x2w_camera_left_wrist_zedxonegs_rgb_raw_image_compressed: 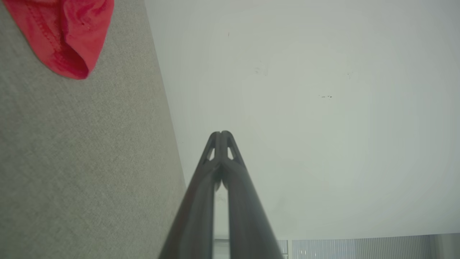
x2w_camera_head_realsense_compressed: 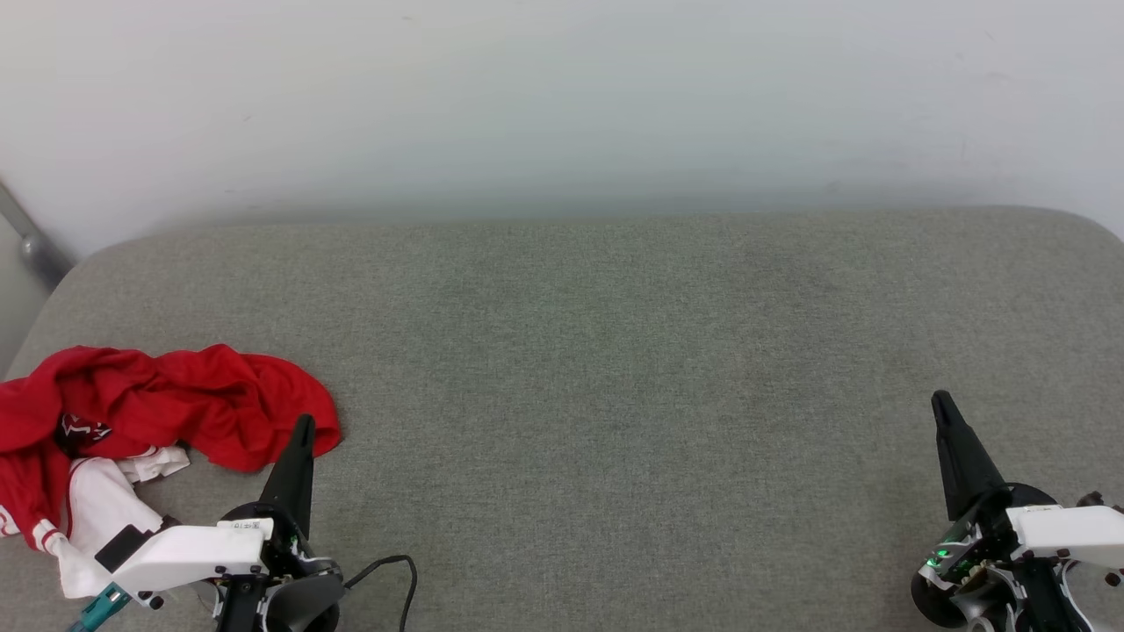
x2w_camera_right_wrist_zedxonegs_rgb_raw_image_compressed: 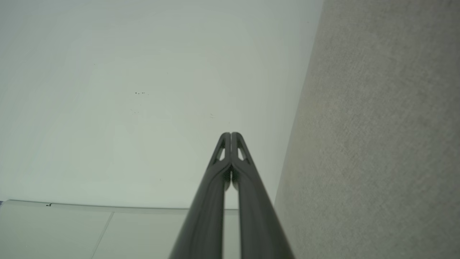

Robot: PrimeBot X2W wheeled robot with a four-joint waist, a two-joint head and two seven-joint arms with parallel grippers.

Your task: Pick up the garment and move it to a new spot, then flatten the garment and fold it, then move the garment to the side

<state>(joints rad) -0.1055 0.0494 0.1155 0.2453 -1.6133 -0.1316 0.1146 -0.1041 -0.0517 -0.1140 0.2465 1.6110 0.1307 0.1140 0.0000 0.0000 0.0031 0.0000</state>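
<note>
Grey woven cloth covers the bench [x2w_camera_head_realsense_compressed: 615, 369], which has rounded far corners and stands against a plain pale wall [x2w_camera_head_realsense_compressed: 562, 105]; a grey metal bar [x2w_camera_head_realsense_compressed: 31, 237] slants at the far left.

From the head view, you see the garment [x2w_camera_head_realsense_compressed: 176, 412] crumpled in a heap at the bench's near-left corner. It is mostly red, with a white sleeve and red-and-white striped trim bunched toward you, and a small patch of black, white-outlined print shows among the folds. The heap's long side runs left to right across the bench, and its left end is cut off by the view's edge. You cannot tell which way collar or hem points. Your left pincer [x2w_camera_head_realsense_compressed: 304, 426] has its tip just at the heap's right edge, fingers pressed together. A black cable [x2w_camera_head_realsense_compressed: 395, 570] loops beside its wrist. Your right pincer [x2w_camera_head_realsense_compressed: 941, 402] sits well apart at the near right, also pressed together.

From the left wrist view, a red stitched fold of the garment [x2w_camera_left_wrist_zedxonegs_rgb_raw_image_compressed: 68, 36] lies in the upper left on the bench [x2w_camera_left_wrist_zedxonegs_rgb_raw_image_compressed: 72, 162]. The left pincer [x2w_camera_left_wrist_zedxonegs_rgb_raw_image_compressed: 221, 133] is closed and holds nothing.

From the right wrist view, the right pincer [x2w_camera_right_wrist_zedxonegs_rgb_raw_image_compressed: 230, 135] is closed tip to tip on nothing, with bench cloth [x2w_camera_right_wrist_zedxonegs_rgb_raw_image_compressed: 377, 144] at the right.
</note>
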